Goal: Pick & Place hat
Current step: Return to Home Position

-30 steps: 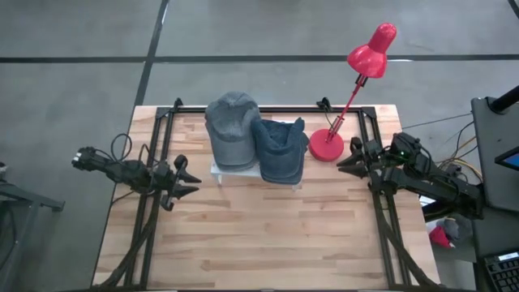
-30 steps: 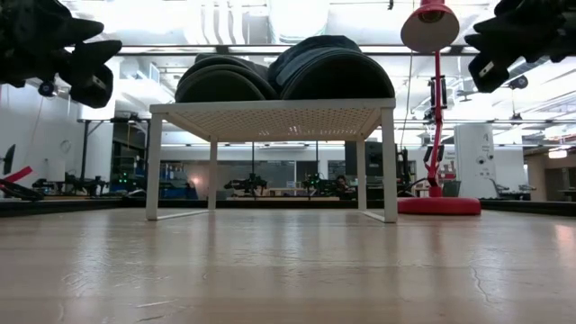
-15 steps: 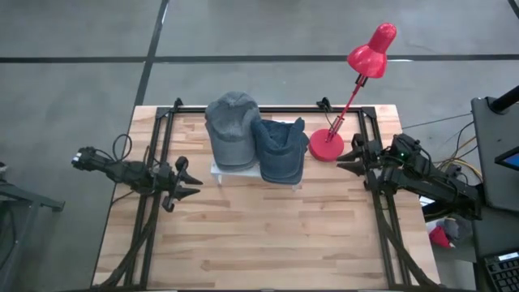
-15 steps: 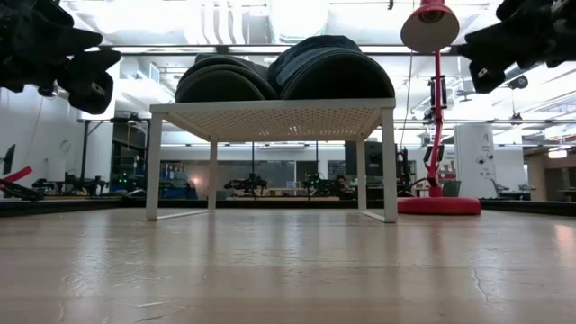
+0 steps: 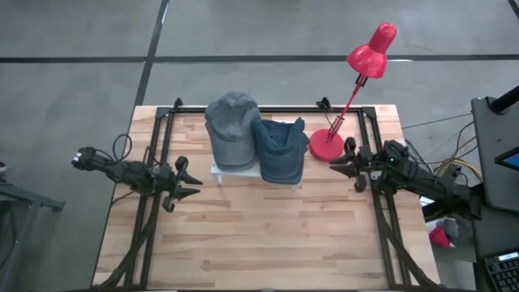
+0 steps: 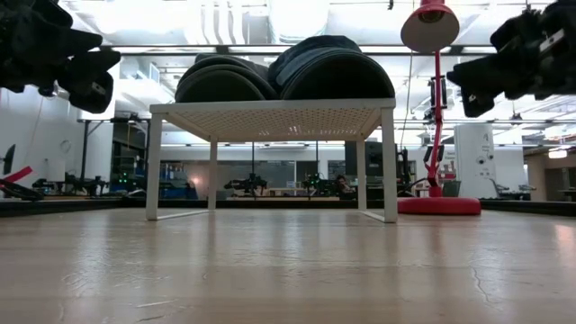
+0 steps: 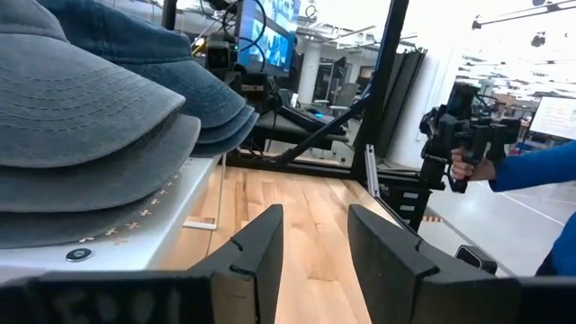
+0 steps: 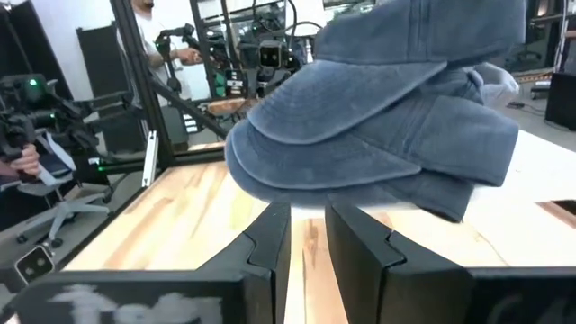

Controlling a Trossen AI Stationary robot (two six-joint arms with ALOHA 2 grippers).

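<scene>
Directly ahead of right gripper (image 8: 307,223) (apart): blue caps (image 8: 378,135).

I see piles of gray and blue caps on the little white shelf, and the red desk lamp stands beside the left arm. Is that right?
Not quite. The red desk lamp with the round base stands beside the right hand, not the left arm, as the high view shows. The rest holds: the gray fabric caps and the blue denim caps do sit on the small white perforated shelf.
</scene>
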